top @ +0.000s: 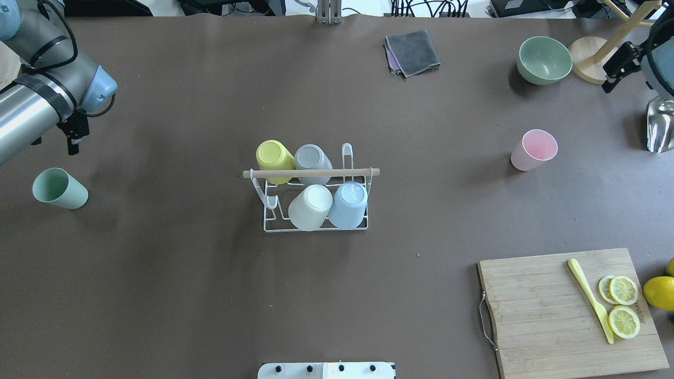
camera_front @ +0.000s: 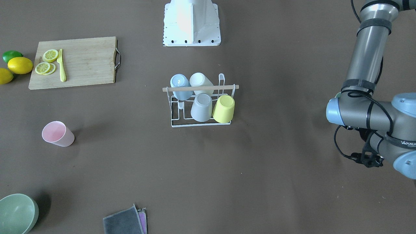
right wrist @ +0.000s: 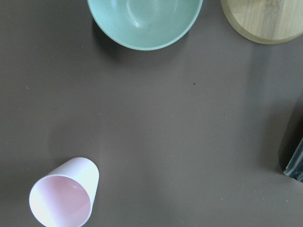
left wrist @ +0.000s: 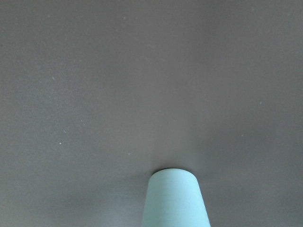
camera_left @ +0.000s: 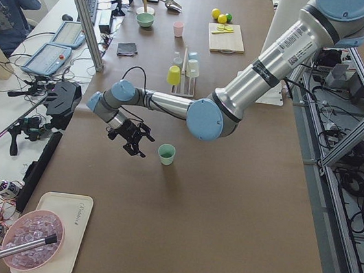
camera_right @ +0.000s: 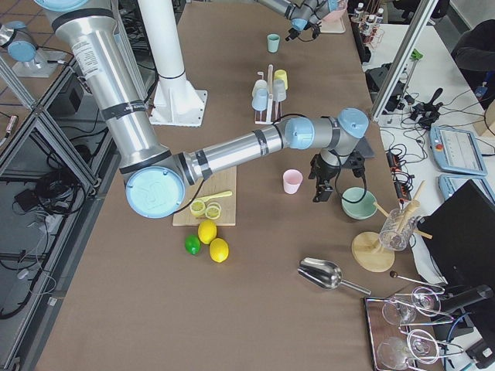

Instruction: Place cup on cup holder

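Cup holder [top: 310,172] stands mid-table with four cups [top: 308,202] upended on it. Upright near the left edge is the green cup [top: 59,188], and toward the right edge the pink cup [top: 533,150]. My left gripper [top: 72,146] hangs beside the green cup, my right gripper [top: 611,81] near the far right corner; both are parted wide.

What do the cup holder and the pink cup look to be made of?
Cup holder: thin white-coated wire, probably metal, judging by the slim rigid prongs; the rod looks like pale matte wood. Pink cup: smooth, matte, opaque walls, likely plastic.
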`<action>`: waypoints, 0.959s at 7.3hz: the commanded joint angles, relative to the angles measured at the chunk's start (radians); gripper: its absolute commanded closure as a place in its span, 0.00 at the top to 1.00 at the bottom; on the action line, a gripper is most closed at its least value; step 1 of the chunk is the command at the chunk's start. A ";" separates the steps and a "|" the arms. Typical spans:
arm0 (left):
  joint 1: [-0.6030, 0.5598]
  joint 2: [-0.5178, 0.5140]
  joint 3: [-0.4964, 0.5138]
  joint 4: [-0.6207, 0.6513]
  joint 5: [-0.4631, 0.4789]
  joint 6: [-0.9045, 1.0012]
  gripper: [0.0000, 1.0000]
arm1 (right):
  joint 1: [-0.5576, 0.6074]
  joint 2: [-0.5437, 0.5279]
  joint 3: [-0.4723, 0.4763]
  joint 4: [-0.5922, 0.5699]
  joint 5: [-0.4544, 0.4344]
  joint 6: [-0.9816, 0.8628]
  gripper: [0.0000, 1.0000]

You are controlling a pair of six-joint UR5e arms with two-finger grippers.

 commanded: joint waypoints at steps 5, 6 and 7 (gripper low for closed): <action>0.052 -0.089 0.163 -0.059 0.089 0.077 0.96 | -0.133 0.204 -0.274 -0.009 0.084 -0.058 1.00; 0.054 -0.110 0.190 -0.059 0.091 0.080 0.96 | -0.140 0.205 -0.284 -0.015 0.083 -0.080 1.00; 0.071 -0.119 0.207 -0.059 0.094 0.075 0.96 | -0.142 0.205 -0.305 -0.015 0.083 -0.098 1.00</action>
